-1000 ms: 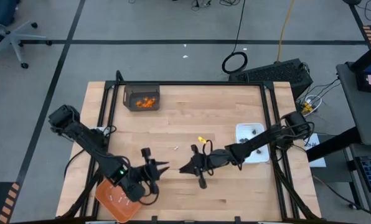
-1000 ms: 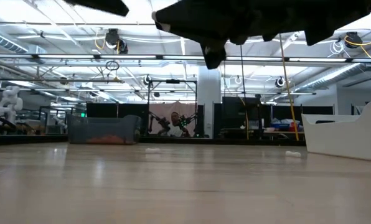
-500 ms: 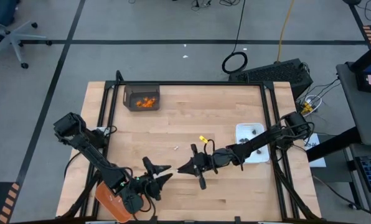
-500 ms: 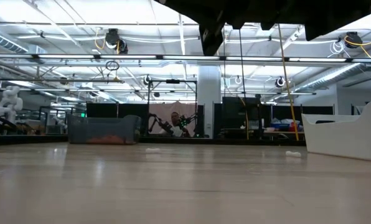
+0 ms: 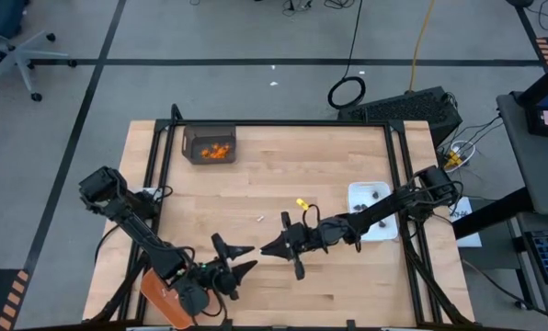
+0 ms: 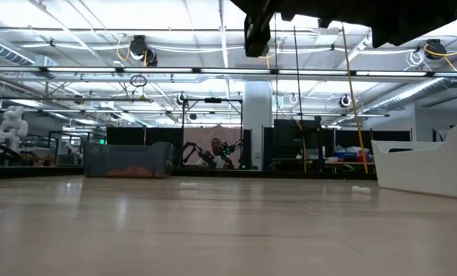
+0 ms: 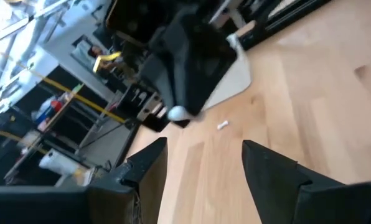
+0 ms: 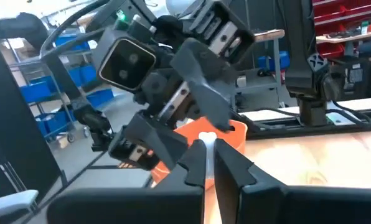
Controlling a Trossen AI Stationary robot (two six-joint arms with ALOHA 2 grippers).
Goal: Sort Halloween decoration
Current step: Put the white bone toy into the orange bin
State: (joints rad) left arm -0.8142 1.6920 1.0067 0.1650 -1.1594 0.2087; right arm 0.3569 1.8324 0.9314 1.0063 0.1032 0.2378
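The right gripper (image 5: pixel 267 248) pinched a small white stick (image 8: pixel 206 137). The left gripper (image 5: pixel 242 259) stood just beside it, fingers spread and empty.

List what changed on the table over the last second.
The left gripper turned and opened wider beside the orange tray, facing the right gripper, which pinches a small white stick. The right arm rose a little. The grey bin and white rectangular dish stayed.

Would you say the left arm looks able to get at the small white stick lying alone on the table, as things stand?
Probably yes. The left gripper is open near the table's front, and the white stick lies on bare wood just beyond it. The right gripper hovers close by and might crowd the approach.
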